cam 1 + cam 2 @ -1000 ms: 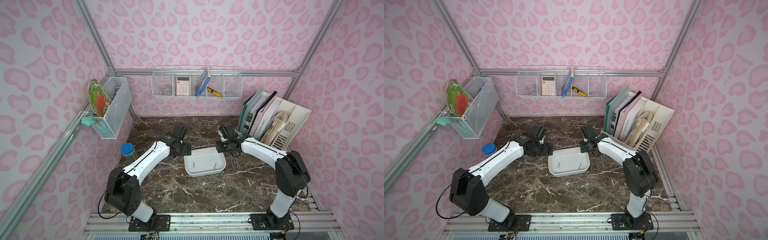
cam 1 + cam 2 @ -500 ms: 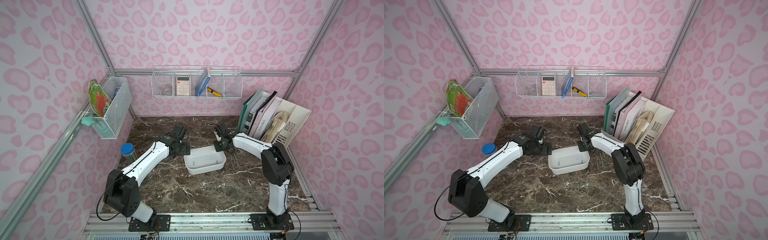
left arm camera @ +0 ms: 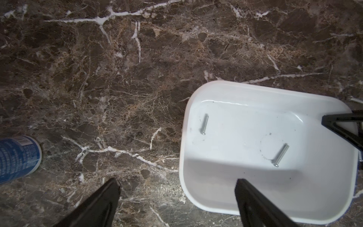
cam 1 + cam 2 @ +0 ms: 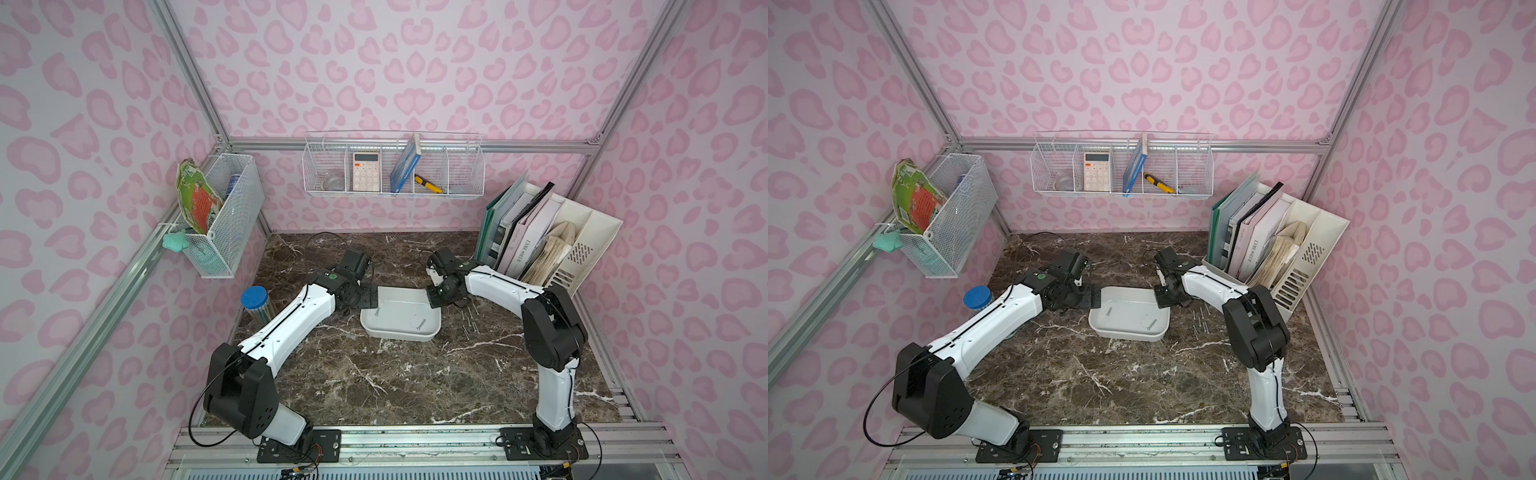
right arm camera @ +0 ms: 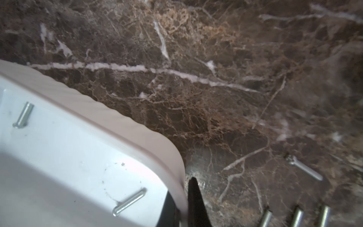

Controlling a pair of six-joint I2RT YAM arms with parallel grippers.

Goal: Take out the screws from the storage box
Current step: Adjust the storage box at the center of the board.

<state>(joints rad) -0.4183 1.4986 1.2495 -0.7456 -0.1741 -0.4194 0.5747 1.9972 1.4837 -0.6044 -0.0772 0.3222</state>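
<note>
The storage box (image 4: 400, 333) (image 4: 1126, 331) is a shallow white tray in the middle of the marble table. Two screws (image 4: 377, 312) (image 3: 204, 124) (image 5: 129, 201) lie on its floor. Several more screws (image 4: 469, 321) (image 4: 1200, 321) (image 5: 304, 168) lie on the table just right of it. My right gripper (image 4: 436, 300) (image 5: 181, 206) is shut on the box's wall at its far right corner, one finger inside and one outside. At the far left corner my left gripper (image 4: 370, 296) (image 3: 176, 180) stands open, one finger over the box's floor (image 3: 245, 127), the other over the table, holding nothing.
A blue-capped tube (image 4: 254, 299) (image 3: 17, 159) stands left of the left arm. A cream file organiser (image 4: 582, 249) with folders leans at the back right. Wire baskets hang on the back wall (image 4: 392, 170) and the left wall (image 4: 224, 216).
My right gripper has come down and closed on the box's far right corner wall. The box has shifted slightly. The left gripper has stayed open beside it.
</note>
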